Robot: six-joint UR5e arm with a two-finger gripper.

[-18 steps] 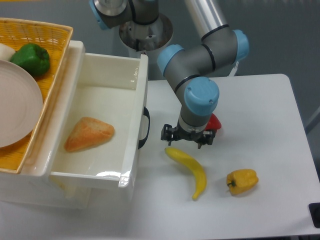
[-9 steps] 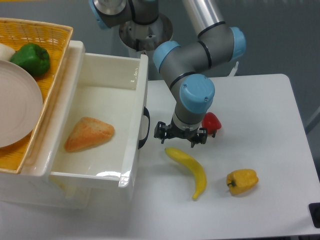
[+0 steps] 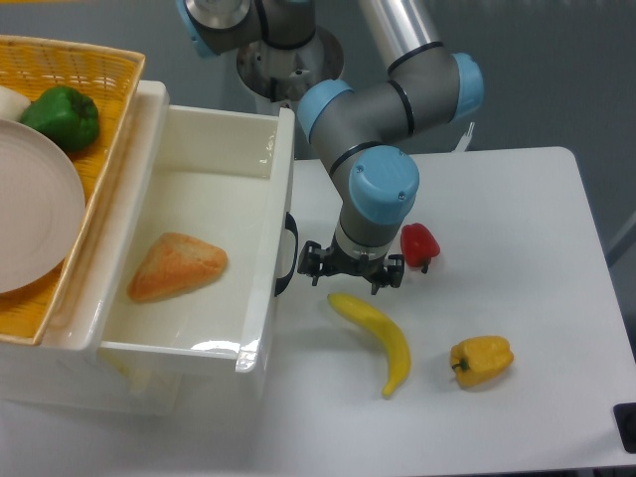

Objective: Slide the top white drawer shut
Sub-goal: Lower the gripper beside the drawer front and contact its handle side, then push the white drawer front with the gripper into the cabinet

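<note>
The top white drawer (image 3: 268,258) stands pulled far out to the right, open, with a triangular piece of bread (image 3: 177,265) lying inside. Its black curved handle (image 3: 288,255) faces right on the front panel. My gripper (image 3: 351,275) hangs just right of the handle, a small gap away, well above the table, fingers spread apart and holding nothing. The lower drawer front is hidden under the open drawer.
A banana (image 3: 378,336) lies just below the gripper, a yellow pepper (image 3: 481,360) at the right front, a red pepper (image 3: 419,244) to the right of the wrist. A yellow wicker basket (image 3: 99,129) on the cabinet holds a plate (image 3: 30,214) and a green pepper (image 3: 63,117).
My gripper has moved left toward the drawer handle, uncovering the red pepper to its right. The drawer has not moved.
</note>
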